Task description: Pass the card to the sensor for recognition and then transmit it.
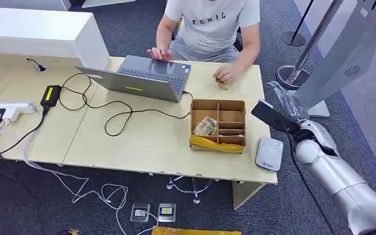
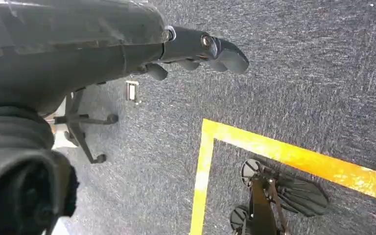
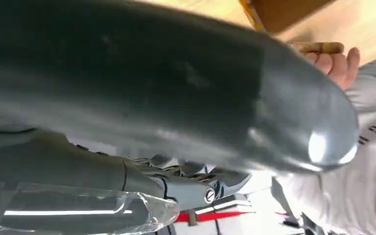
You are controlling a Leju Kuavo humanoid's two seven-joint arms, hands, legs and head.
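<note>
Open laptop (image 1: 144,77), divided cardboard box (image 1: 219,125), seated person (image 1: 210,29), tangled cables (image 1: 103,110)

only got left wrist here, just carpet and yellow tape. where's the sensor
Observer: The sensor lies on the table, at its near right corner, beside the box.
Operator: and the right hand
Observer: The right hand is raised just off the table's right edge, level with the box. Whether it holds a card I cannot tell.
Operator: anyone at the table
Observer: A person sits at the far side, one hand on the laptop.
</note>
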